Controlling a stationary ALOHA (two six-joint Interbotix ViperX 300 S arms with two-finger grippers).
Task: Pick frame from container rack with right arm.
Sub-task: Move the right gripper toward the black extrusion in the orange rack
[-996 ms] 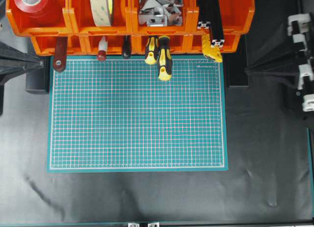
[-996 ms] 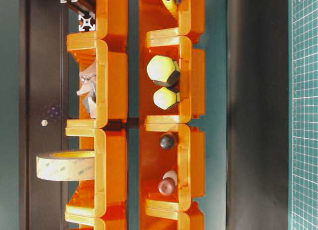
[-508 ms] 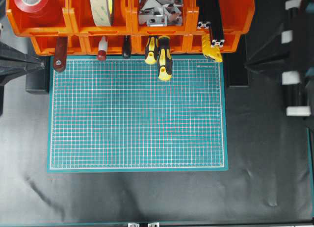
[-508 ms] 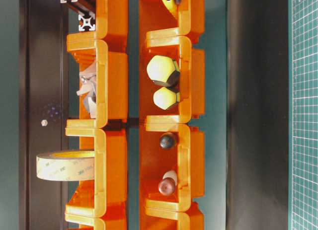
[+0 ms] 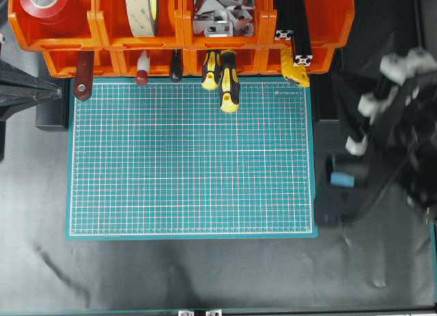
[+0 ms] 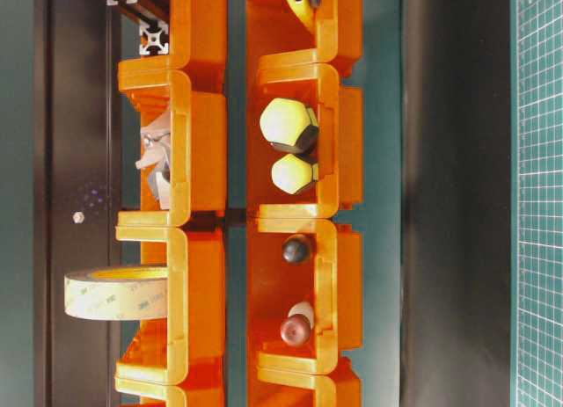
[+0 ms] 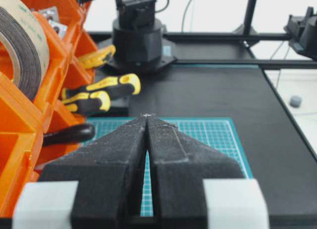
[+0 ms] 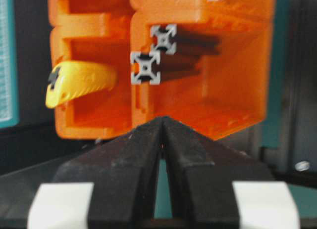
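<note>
Stage: approach only; nothing grasped yet, judging by how things lie.
Frame [image 5: 295,29]: in the rightmost upper bin of the container rack [image 5: 328,22], two bars side by side, slotted ends [image 8: 145,68] poking out toward the tabletop.
Right arm [image 5: 389,125]: blurred at the right edge of the overhead view, its gripper close to the rack.
Right gripper [image 8: 162,121]: jaws pressed together, holding nothing, pointed at the bar ends (wrist view).
Left gripper [image 7: 147,116]: closed and empty, left of the green mat [image 5: 191,159].
Left to do: open the jaws, reach a bar end, clamp, draw it out.
</note>
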